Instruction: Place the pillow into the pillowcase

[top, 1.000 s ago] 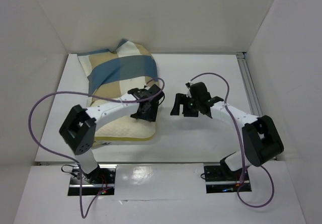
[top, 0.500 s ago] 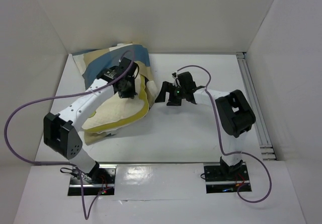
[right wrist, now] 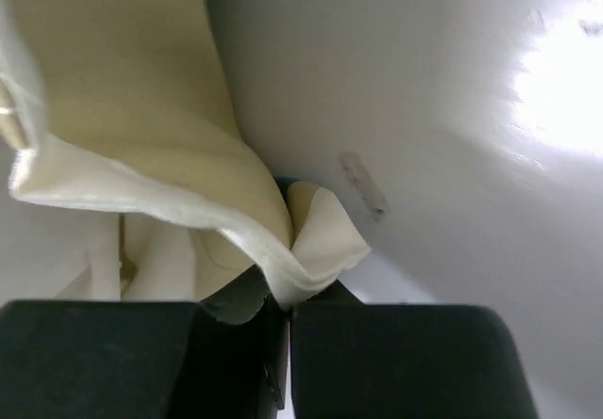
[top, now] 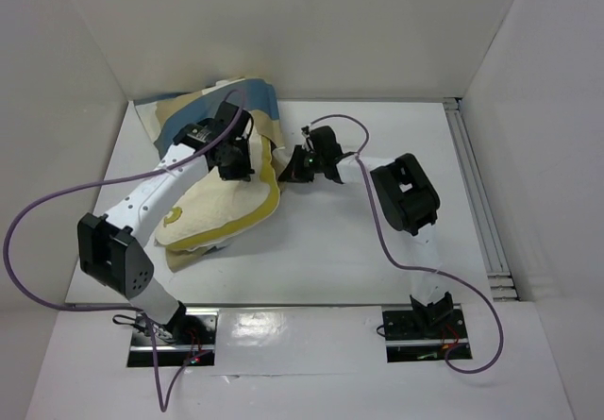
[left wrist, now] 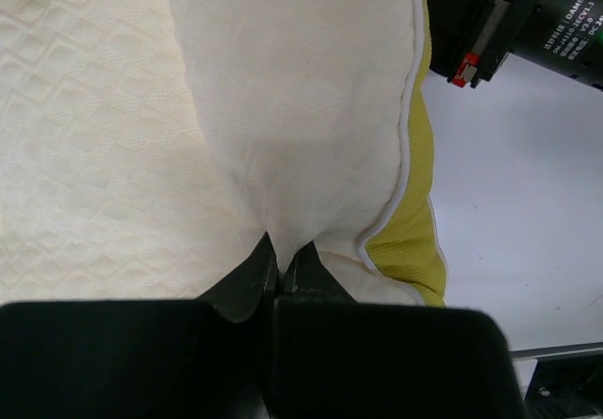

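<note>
Pinching the pillow and pillowcase [top: 181,133] near the counter's [top: 330,241] middle, we have left jaws clenched on the cream pillow and right jaws on the pillowcase's edge.

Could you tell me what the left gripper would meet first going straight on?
The left gripper pinches the pillow's cover, so that cream fold comes first; probably the rest of the pillow behind.

Pillow [top: 219,214] partly inside pillowcase [top: 179,123]

Top view high, wide; wrist views close on pillow and pillowcase [top: 170,129].
</note>
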Controlling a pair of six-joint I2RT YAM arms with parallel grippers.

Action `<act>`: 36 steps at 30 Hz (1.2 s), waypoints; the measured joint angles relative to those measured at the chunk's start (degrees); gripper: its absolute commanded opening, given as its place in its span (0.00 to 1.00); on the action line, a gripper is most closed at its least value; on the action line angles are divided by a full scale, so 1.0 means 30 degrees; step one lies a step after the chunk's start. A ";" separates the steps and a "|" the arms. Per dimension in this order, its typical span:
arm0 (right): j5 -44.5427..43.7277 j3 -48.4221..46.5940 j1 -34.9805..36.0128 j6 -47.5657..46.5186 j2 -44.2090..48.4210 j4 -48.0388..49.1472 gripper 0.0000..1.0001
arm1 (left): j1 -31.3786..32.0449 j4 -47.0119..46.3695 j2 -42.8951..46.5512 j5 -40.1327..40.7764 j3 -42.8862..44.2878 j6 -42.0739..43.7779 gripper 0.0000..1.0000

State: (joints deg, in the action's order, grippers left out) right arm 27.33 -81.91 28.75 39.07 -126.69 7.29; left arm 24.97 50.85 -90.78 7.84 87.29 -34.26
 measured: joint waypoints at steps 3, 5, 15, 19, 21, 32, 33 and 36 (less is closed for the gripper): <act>0.0051 -0.0787 0.0000 -0.0576 0.0510 -0.1100 0.00 | -0.0342 0.0627 -0.0095 -0.0095 0.0962 -0.0044 0.00; 0.0146 -0.0845 0.0029 -0.1202 0.2193 -0.2572 0.00 | -0.0750 0.1625 -0.0510 0.0095 0.3060 -0.0087 0.00; 0.0029 0.6317 0.2943 -0.2266 1.5591 -0.1821 0.00 | 0.1865 0.1202 -0.2076 0.3541 0.7781 -0.3417 0.00; -0.0102 0.9092 0.3351 -0.2259 1.3041 -0.3089 0.00 | 0.3541 0.1035 -0.5450 0.4983 0.7096 -0.4991 0.00; -0.0714 0.9675 0.3461 -0.2484 1.2422 -0.4656 0.00 | 0.4036 0.1129 -0.6834 0.5275 0.6448 -0.5544 0.00; -0.2448 0.4116 0.3796 -0.4495 1.6232 -1.0469 0.00 | 0.4350 0.1370 -0.5064 0.7941 0.8903 -0.5719 0.00; -0.2929 0.4466 0.3861 -0.4488 1.7580 -1.0856 0.00 | 0.4408 0.1246 -0.4896 0.7956 0.9187 -0.5727 0.00; -0.4182 0.6608 0.3905 -0.4182 2.1012 -1.1438 0.00 | 0.5013 0.0838 -0.5450 0.7628 0.9945 -0.5945 0.00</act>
State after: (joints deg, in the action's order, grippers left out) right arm 14.79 -62.08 40.47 26.52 -63.66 -27.03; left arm 40.01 53.36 -107.13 30.72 117.12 -52.10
